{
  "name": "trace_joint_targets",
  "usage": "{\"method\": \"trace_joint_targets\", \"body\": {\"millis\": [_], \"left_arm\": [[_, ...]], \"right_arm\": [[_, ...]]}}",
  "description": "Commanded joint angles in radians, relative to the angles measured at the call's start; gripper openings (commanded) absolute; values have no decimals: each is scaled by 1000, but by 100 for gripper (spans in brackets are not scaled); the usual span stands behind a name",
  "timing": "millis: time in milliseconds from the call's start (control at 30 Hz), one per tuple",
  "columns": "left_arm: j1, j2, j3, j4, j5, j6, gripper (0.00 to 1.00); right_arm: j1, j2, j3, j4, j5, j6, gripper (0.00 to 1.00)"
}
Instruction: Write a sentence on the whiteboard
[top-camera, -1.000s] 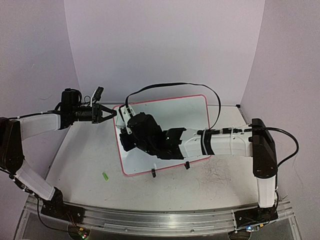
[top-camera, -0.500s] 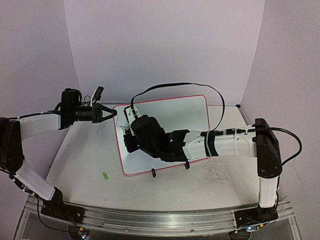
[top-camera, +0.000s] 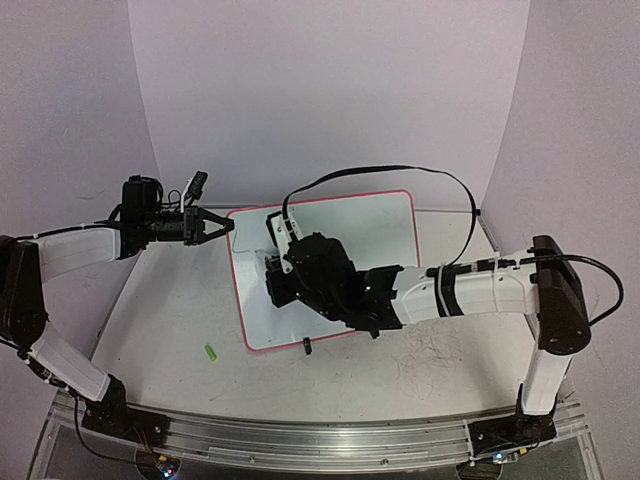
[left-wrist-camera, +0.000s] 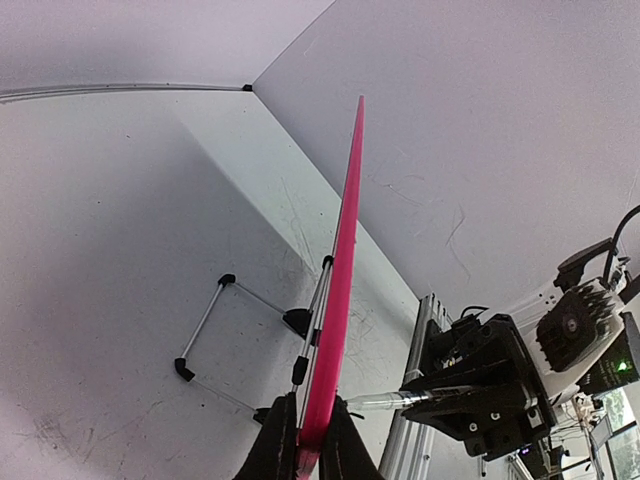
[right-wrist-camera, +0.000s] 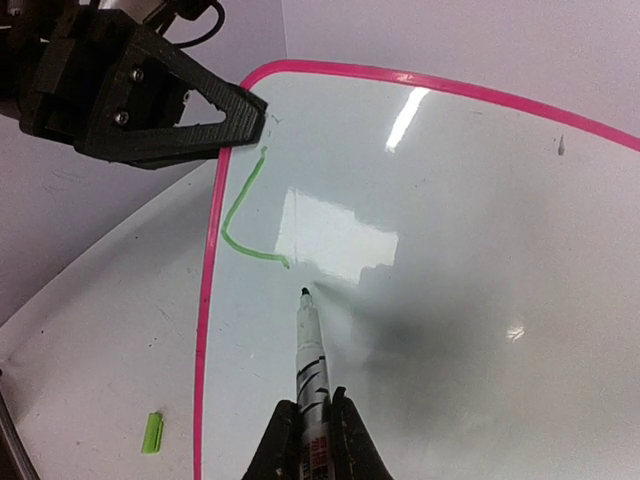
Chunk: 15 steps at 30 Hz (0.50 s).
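The whiteboard (top-camera: 385, 225), white with a pink-red rim, stands tilted at the table's middle. My left gripper (top-camera: 226, 226) is shut on its rim at the upper left corner; in the left wrist view the rim (left-wrist-camera: 345, 240) runs edge-on between the jaws of that gripper (left-wrist-camera: 308, 445). My right gripper (right-wrist-camera: 312, 428) is shut on a marker (right-wrist-camera: 311, 365), over the board's left part (top-camera: 278, 282). The marker tip sits just below and right of a green L-shaped stroke (right-wrist-camera: 238, 215), the only lettering of the sentence that shows. I cannot tell if the tip touches the board (right-wrist-camera: 470, 230).
A small green marker cap (top-camera: 211, 353) lies on the table left of the board's lower corner, and shows in the right wrist view (right-wrist-camera: 151, 432). Black clip feet (top-camera: 307, 346) hold the board's lower rim. A wire stand (left-wrist-camera: 215, 320) props its back. Faint grey scribbles (top-camera: 430, 350) mark the table.
My right arm has shifted to the right over the board, carrying the marker. The left gripper and the board have not moved.
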Motion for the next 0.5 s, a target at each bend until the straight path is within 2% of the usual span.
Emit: {"method": "trace_joint_targets", "body": {"millis": [0,467], "left_arm": [[-1,-36,12,20,18,-29,8],[-1,-36,10,19,23,-29,8]], "right_arm": [[4,-38,22,101,-17,-36,0],[-19,28,106,92,-6,-31,0]]}}
